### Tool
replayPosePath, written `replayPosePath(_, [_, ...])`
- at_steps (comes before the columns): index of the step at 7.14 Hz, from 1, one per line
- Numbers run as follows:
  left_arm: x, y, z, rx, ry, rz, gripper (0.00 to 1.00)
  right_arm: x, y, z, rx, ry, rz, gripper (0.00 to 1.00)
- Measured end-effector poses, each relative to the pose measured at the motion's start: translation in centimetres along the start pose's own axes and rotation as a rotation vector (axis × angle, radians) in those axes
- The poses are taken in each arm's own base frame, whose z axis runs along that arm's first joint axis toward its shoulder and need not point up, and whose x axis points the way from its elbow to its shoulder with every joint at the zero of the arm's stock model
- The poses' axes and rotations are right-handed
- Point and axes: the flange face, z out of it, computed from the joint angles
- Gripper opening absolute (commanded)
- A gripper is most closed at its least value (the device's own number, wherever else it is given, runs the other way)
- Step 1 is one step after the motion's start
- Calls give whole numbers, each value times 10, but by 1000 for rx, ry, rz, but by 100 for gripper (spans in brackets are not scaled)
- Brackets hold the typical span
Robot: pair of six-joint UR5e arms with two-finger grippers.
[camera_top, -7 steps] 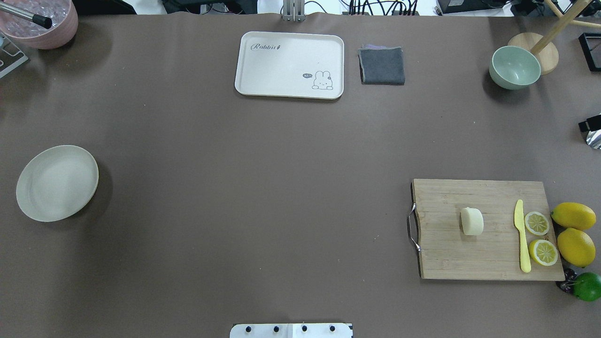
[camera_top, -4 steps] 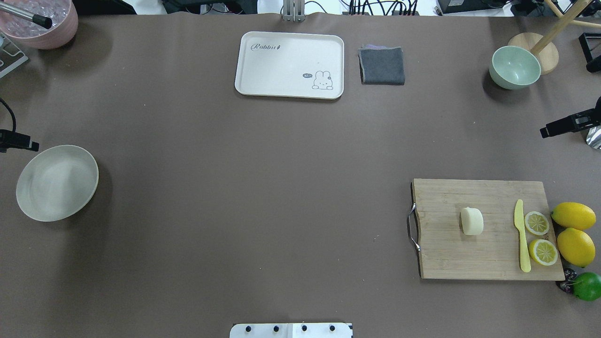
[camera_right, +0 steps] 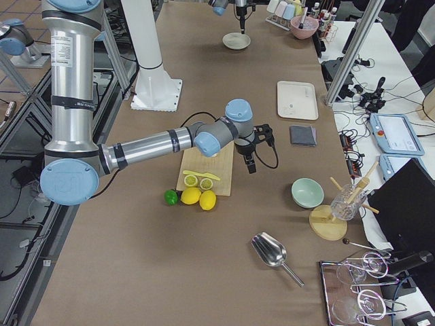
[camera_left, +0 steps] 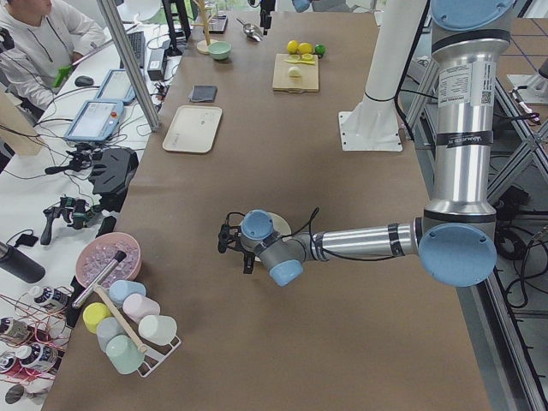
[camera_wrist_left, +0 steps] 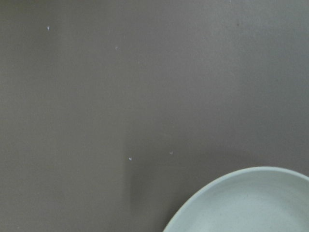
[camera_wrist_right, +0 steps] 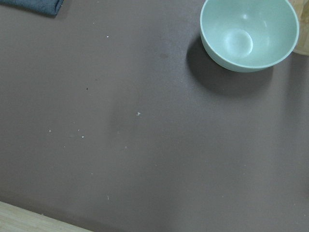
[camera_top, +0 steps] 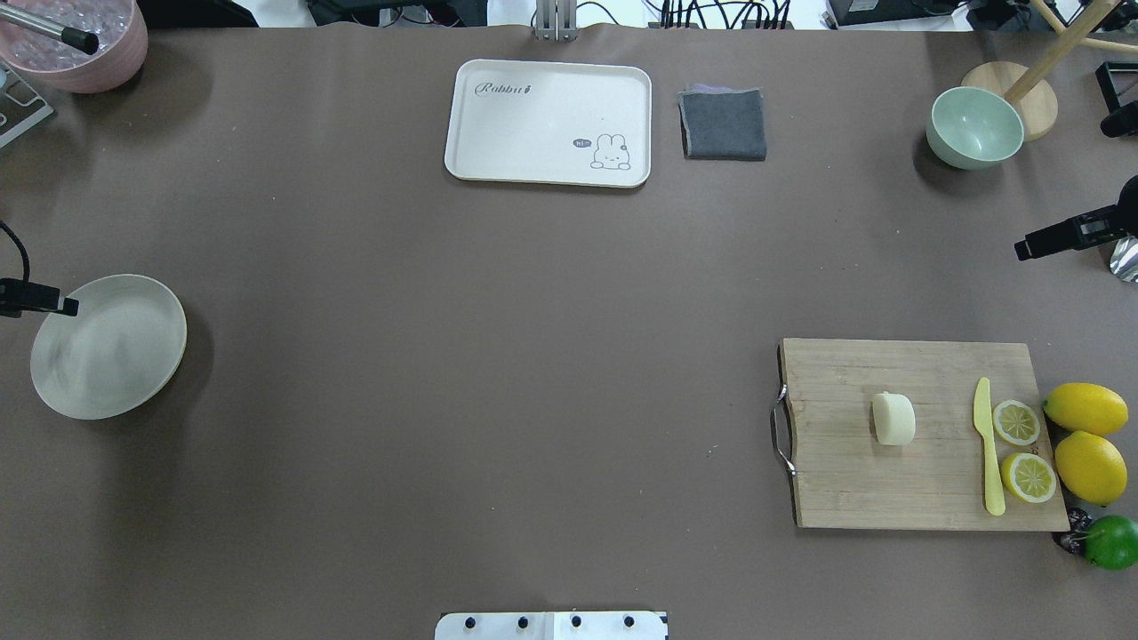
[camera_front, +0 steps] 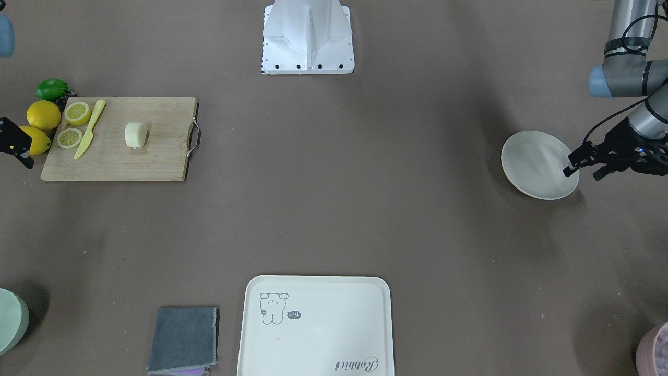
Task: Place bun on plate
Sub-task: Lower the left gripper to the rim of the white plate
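Note:
The bun [camera_top: 893, 419], a pale cream lump, lies on its side in the middle of a wooden cutting board [camera_top: 853, 484] at the right. The plate [camera_top: 108, 347], round and off-white, sits bare at the far left. My left gripper [camera_front: 581, 173] hovers open over the plate's outer rim, and the left wrist view catches only an arc of the plate [camera_wrist_left: 251, 203]. My right gripper [camera_top: 1022, 250] is open at the right edge, beyond the board's far side and well apart from the bun [camera_front: 136, 135].
On the board lie a yellow knife [camera_top: 987, 444] and two lemon slices [camera_top: 1016, 422]; two lemons [camera_top: 1089, 467] and a lime [camera_top: 1111, 542] sit beside it. A cream tray [camera_top: 498, 133], grey cloth [camera_top: 724, 124] and green bowl [camera_top: 975, 127] line the far side.
Both grippers have come into the overhead view from the side edges: the left one onto the plate's rim, the right one inward beyond the board. The bun and plate have not moved.

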Motion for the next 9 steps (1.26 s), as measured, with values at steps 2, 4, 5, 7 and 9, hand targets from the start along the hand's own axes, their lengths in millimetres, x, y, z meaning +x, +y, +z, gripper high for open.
replayPosePath(2, [-3,16,11,-23,8,22,72,-1,-2,-1,4,0,8,100])
replayPosePath(4, [-3,21,16,-30,16,31,19,-1,-2,-1,5,1,11,100])
replayPosePath(5, [-3,23,16,-41,26,31,0,-1,-2,-1,5,2,11,100])
replayPosePath(7, [-1,26,15,-68,50,30,0,-1,-2,-1,6,3,11,100])
replayPosePath(9, [6,24,11,-84,79,16,0,-1,-2,-1,7,4,11,100])
